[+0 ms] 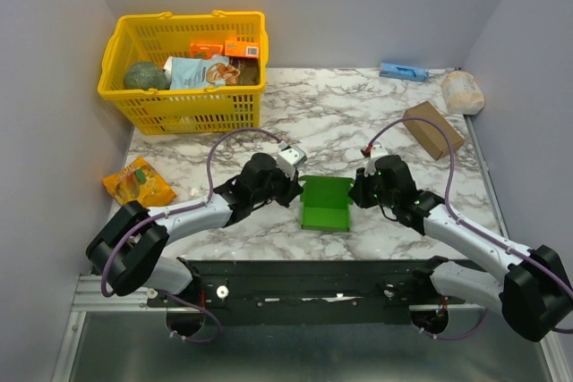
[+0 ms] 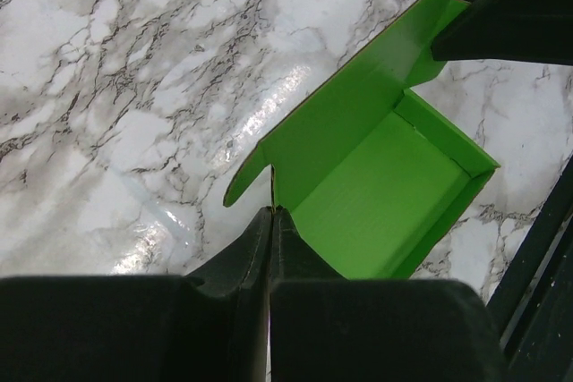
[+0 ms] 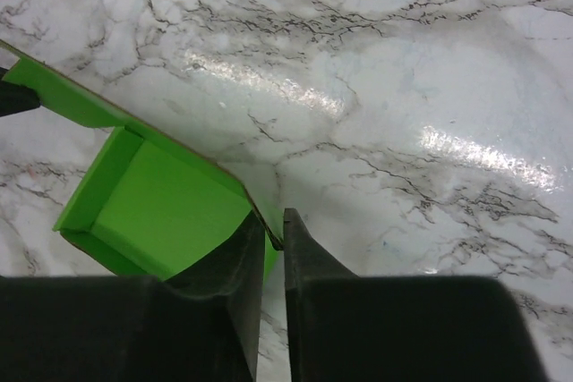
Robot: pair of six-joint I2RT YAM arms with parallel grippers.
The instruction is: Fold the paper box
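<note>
1. The paper box sits open on the marble surface.
2. The left pincer and the right pincer are each closed on a side wall's edge.
3. Uneven pulling could tear it or let it slip free.

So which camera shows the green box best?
The top camera: nearly the whole paper box shows there, lying open. The left wrist camera misses its far corner; the right wrist camera shows most of it, the near end partly hidden by the gripper.
</note>
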